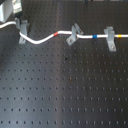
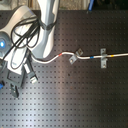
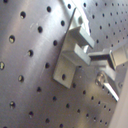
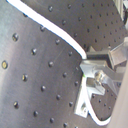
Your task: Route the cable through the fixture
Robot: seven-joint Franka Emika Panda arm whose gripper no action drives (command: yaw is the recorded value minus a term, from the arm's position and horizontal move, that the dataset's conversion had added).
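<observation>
Three clips (image 1: 74, 34) on the bench (image 1: 65, 90) guide the cable (image 1: 42, 40); whether the tool (image 4: 112, 62) is open, I cannot tell.

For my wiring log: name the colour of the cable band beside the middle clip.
Red band, clearest in the first exterior view.

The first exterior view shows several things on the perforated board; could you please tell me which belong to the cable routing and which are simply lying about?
Job:
cable, white with coloured bands
left clip
middle clip
right clip
gripper, beside a clip

Lying about:
small dark speck near the middle clip
</observation>
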